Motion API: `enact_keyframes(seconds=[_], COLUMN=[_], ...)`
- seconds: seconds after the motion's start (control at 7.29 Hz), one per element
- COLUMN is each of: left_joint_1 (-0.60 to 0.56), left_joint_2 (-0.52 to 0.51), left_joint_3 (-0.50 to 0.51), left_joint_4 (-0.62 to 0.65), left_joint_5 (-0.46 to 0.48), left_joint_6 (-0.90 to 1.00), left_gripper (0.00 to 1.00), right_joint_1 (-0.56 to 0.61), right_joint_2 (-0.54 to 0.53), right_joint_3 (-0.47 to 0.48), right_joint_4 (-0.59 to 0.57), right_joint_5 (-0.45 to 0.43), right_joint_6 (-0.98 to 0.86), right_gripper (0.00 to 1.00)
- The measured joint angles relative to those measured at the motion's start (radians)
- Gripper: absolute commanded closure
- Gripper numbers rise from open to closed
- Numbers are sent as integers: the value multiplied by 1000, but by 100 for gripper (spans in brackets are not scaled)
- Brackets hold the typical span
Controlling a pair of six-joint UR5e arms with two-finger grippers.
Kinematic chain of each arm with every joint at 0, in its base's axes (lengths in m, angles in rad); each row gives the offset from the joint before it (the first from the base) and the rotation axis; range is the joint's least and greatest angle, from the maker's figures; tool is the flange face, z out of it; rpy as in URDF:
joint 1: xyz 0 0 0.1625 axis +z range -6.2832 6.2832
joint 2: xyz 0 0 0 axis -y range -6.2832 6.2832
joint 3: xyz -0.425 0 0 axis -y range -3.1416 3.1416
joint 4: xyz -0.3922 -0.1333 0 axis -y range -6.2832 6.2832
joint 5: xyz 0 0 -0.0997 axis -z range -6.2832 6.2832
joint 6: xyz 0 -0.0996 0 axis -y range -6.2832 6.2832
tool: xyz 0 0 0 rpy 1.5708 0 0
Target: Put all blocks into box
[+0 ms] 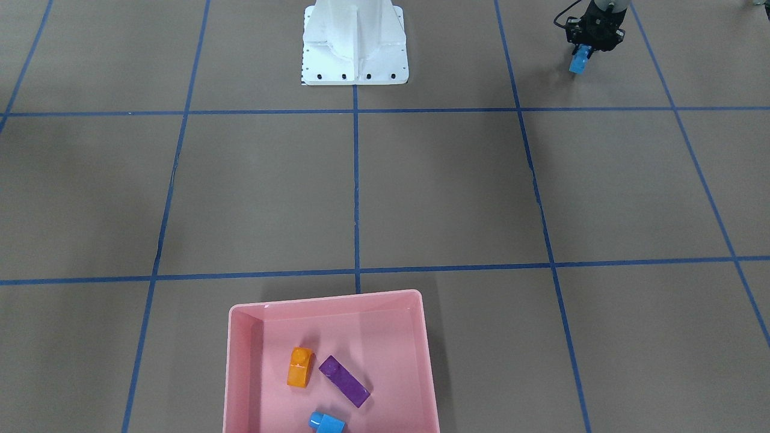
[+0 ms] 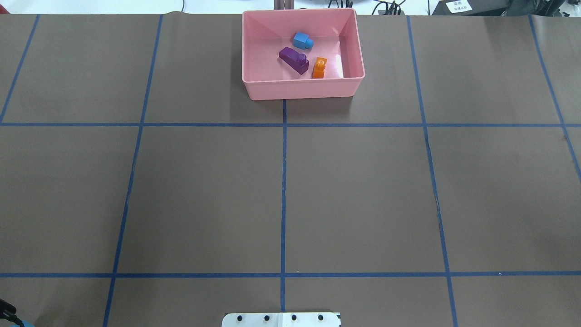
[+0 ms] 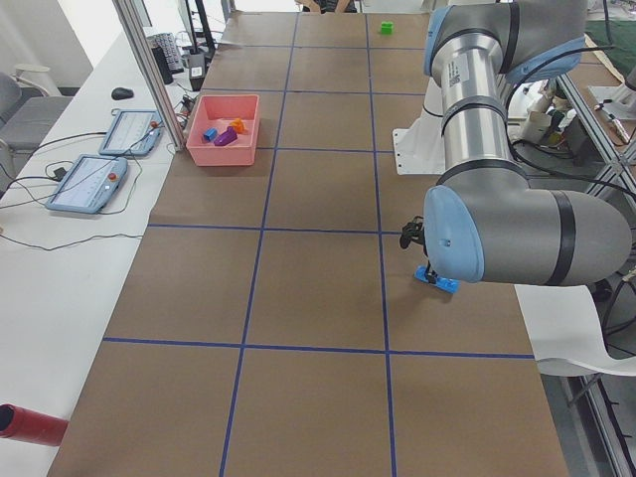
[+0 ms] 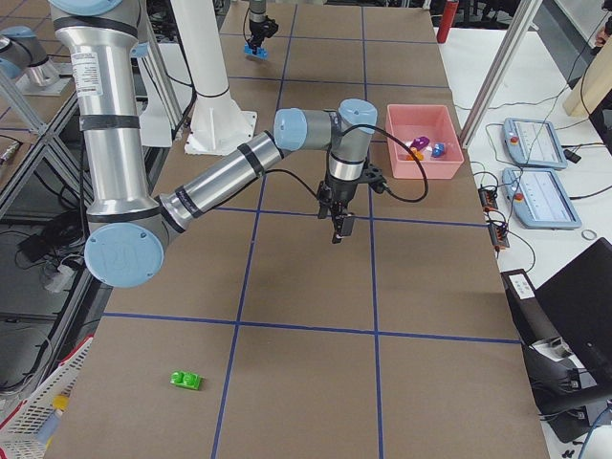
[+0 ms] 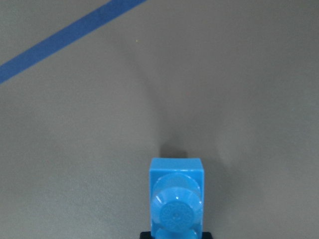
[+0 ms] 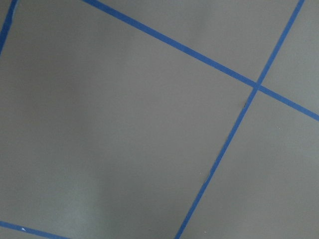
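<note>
Left gripper [image 1: 582, 55] is clamped on the long blue brick [image 1: 579, 63] on the robot's side, well apart from the pink box [image 1: 237, 373] (three bricks [image 1: 344, 380] inside). Next, I'd say: carry it across. Right gripper's [image 4: 341, 228] jaws: open, how far I can't tell.

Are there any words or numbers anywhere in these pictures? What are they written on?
Nothing here is clear enough to read.
On the white card beyond the table's far edge: dark print, too small and blurred.
On the left arm: small print near a joint, too small.
On the blue block: a raised pattern on its stud, no letters I can make out.
On the pink box: no writing shows.
</note>
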Motion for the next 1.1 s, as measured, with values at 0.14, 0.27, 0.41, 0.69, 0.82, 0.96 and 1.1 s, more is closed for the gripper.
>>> enact_keyframes(seconds=[0.14,0.27,0.41,0.69,0.82,0.96,1.1], left_joint_1=[-8,-40,-109,-383,-547,-703,-844], left_joint_2=[29,41,36,-48,-134,-262,-441], left_joint_3=[-47,-85,-112,-132,-130,-126,-119], left_joint_4=[0,-1,0,5,33,132,315], left_joint_5=[-3,-26,-94,-318,-431,-539,-632], left_joint_6=[-8,-11,-9,26,69,113,168], left_gripper=[100,100,100,100,100,100,100], right_joint_1=[25,38,42,45,45,45,46], right_joint_2=[-47,-113,-182,-287,-316,-346,-389], right_joint_3=[-1,-4,-8,-14,-24,-49,-89], right_joint_4=[30,93,173,288,324,386,482], right_joint_5=[6,21,37,50,54,61,66], right_joint_6=[-43,-71,-82,-84,-78,-72,-66], right_gripper=[0,0,0,0,0,0,0])
